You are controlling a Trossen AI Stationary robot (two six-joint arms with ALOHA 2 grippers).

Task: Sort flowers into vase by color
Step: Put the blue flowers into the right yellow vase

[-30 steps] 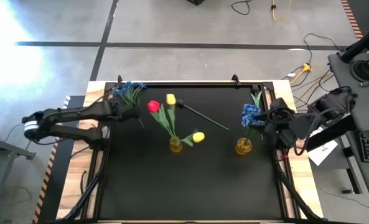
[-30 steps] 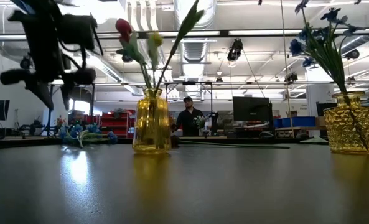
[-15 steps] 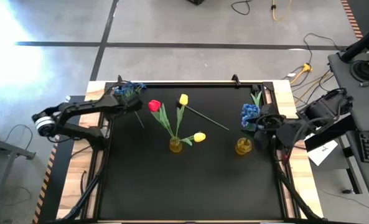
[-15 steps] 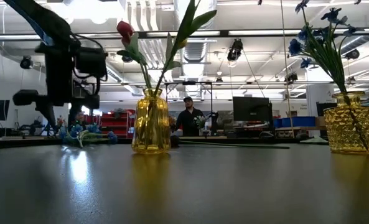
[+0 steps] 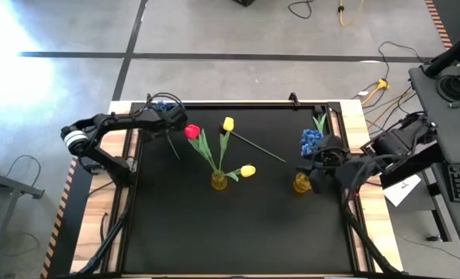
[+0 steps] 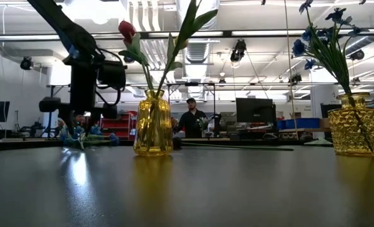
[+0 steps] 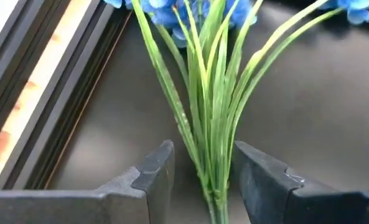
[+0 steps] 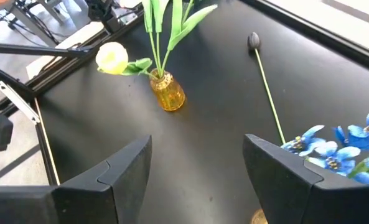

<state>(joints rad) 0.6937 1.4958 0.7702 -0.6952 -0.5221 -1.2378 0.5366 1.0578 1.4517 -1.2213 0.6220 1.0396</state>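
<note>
A blue spray point(image 5: 161, 108) lies on the table at the far left corner, its green stems point(image 7: 209, 124) pointing toward the middle. My left gripper point(image 7: 203, 155) is low over it and open, one finger on each side of the stems. A yellow glass vase point(image 5: 219, 181) in the middle holds a red tulip point(image 5: 191, 132) and two yellow tulips point(image 5: 228, 123). A second yellow vase point(image 5: 303, 184) on the right holds another blue spray point(image 5: 311, 141). My right gripper point(image 8: 196, 149) hovers open beside that vase.
A bare thin stem with a dark end point(image 8: 254, 40) lies flat on the table between the two vases point(image 5: 253, 144). The table's raised black frame point(image 7: 60, 99) runs close beside the left gripper. The near half of the black table holds nothing. A person stands far back in the room point(image 6: 190, 120).
My left gripper has shifted a little at the far left corner and come down over the lying blue spray. One yellow tulip head in the middle vase has swayed a little toward the right. My right arm has moved leftward, toward the right vase.
</note>
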